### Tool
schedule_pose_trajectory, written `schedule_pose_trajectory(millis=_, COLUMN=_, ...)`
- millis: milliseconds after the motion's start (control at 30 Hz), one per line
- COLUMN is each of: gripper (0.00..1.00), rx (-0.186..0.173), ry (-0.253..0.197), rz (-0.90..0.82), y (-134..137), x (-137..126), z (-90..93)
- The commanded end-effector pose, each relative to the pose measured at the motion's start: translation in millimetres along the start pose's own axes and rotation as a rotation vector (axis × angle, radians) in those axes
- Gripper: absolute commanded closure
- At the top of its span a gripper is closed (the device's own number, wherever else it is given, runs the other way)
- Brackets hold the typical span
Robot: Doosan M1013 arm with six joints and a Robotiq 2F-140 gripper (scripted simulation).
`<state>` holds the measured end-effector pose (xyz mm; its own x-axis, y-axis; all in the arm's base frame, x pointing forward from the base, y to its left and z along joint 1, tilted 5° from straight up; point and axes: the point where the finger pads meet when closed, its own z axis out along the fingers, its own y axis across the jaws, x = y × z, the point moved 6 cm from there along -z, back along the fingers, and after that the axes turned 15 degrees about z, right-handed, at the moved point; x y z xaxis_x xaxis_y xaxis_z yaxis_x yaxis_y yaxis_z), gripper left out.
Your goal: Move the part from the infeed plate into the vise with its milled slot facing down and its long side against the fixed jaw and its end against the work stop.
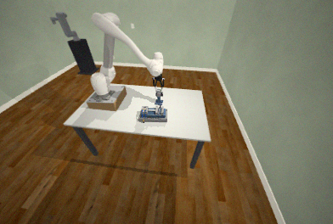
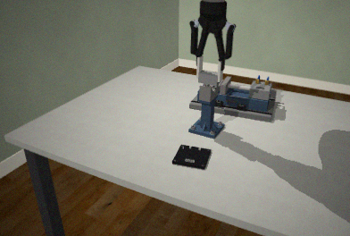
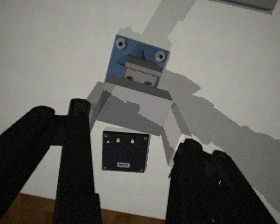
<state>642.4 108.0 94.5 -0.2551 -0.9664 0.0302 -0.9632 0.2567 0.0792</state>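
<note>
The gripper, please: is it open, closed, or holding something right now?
Gripper: closed on the part, held above the V-block.

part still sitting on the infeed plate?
No: in the exterior view the black infeed plate lies bare of any block, and the gripper holds the grey part above the blue V-block.

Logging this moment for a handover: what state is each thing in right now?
gripper: shut on the part, pointing down.
part: held between the fingers, just above the V-block.
V-block: upright on its blue base, nothing resting in it.
infeed plate: bare.
vise: open, no part inside.
</note>
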Motion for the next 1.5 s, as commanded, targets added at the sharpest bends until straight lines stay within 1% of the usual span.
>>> schedule_pose_trajectory(millis=0, gripper=1.0, rx=0.001, ry=0.003, rz=0.005, y=0, x=-1, z=-3.3)
schedule_pose_trajectory(millis=267, gripper=1.0, rx=0.001, ry=0.003, rz=0.005, y=0, x=-1, z=-9.7)
schedule_pose_trajectory(millis=733, gripper=1.0, rx=0.001, ry=0.003, rz=0.005, y=0, x=-1, z=-32.8)
schedule_pose_trajectory(millis=800, gripper=1.0, rx=0.001, ry=0.003, rz=0.005, y=0, x=-1, z=-32.8)
schedule_pose_trajectory(millis=1133, gripper=1.0, rx=0.001, ry=0.003, rz=0.005, y=0, x=-2, z=-47.9)
schedule_pose_trajectory(millis=1467, gripper=1.0, rx=0.001, ry=0.003, rz=0.005, y=0, x=-2, z=-54.4)
